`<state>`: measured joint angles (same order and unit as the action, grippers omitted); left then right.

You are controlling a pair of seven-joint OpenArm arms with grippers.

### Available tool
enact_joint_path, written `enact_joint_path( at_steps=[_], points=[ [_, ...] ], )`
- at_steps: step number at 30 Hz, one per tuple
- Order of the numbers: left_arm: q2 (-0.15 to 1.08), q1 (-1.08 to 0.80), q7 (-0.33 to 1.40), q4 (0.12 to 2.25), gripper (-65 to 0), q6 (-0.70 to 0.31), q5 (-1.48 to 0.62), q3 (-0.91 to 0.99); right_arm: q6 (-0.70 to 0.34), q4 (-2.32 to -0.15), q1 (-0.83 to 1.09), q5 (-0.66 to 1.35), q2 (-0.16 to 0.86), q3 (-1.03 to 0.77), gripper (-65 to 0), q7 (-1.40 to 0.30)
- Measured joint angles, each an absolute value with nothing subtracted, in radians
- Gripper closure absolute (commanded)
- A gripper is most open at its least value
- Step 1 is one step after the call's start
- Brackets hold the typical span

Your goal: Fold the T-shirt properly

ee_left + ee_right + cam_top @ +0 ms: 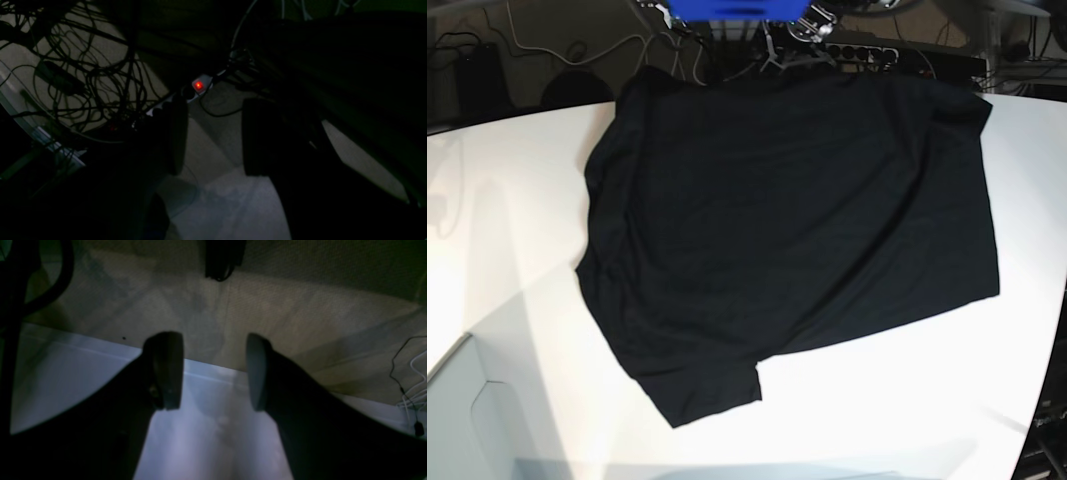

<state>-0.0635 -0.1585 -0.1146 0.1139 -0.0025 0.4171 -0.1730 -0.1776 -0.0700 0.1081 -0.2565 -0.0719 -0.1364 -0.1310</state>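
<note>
The black T-shirt (797,230) lies spread out and slightly crooked on the white table (517,200). One sleeve (712,385) points toward the near edge. Neither gripper shows in the base view. In the left wrist view my left gripper (213,136) is open and empty over the floor past the table (227,206) edge. In the right wrist view my right gripper (213,371) is open and empty over the table edge (206,368). The shirt does not show clearly in either wrist view.
Past the table edge on the left arm's side lie tangled cables (86,76) and a power strip with a red light (198,85). Beige carpet (283,306) lies beyond the right gripper. A blue object (737,10) stands behind the table.
</note>
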Motion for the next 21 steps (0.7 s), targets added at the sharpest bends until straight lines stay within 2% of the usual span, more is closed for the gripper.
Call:
enact_joint_path(
  at_steps=[21],
  points=[
    [-0.067,-0.116,-0.063,0.107,-26.0,-0.031,0.464,-0.173,-0.178,-0.069,0.109,-0.255,-0.072,-0.136,-30.3,-0.131]
  ],
)
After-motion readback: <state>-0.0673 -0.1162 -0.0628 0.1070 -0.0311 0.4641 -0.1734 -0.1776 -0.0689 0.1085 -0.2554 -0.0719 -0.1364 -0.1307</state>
